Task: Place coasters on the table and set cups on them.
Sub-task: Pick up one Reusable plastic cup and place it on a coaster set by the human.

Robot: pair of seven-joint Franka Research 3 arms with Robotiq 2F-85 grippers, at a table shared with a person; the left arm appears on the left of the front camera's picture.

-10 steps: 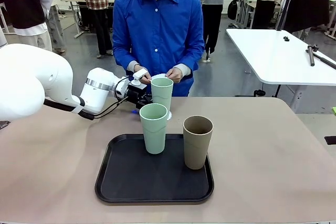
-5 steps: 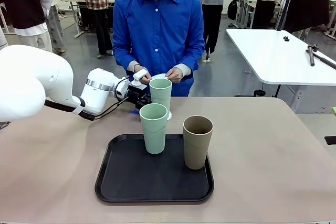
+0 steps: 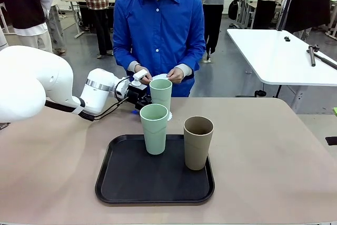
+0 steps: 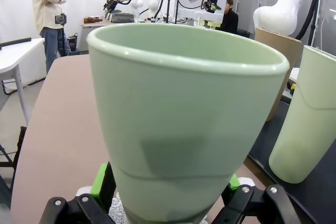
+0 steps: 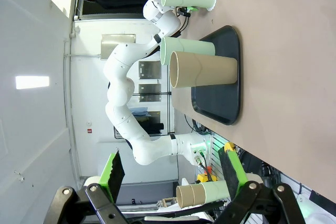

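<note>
Cups first: I count 3 on or by the tray. 1 mint cup point(image 3: 160, 93) stands on the table point(image 3: 274, 151) just beyond the far edge of the black tray point(image 3: 121, 183). It sits on a white coaster point(image 3: 169, 115) whose lacy rim peeks out at its base. The other mint cup point(image 3: 154, 129) stands upright inside the tray at the middle of its far part. The brown cup point(image 3: 198, 142) stands upright inside the tray toward its right side, apart from the mint one.

My left gripper point(image 3: 147, 100) comes in from beyond the tray's far-left corner, level with the lower half of the cup on the coaster. On the left wrist feed its jaws are spread, with a green pad point(image 4: 102, 182) on each side of that cup's base. I read it as released, not clamped, though I cannot tell whether a pad brushes the wall.

My right gripper point(image 5: 172, 163) sits off the tray's right side, well apart from it, jaws wide with nothing between them.

Beyond the tray's far edge, the person point(image 3: 158, 30) holds a thin white disc point(image 3: 159, 77) in 2 hands, just behind the cup on the coaster; it looks like another coaster.
</note>
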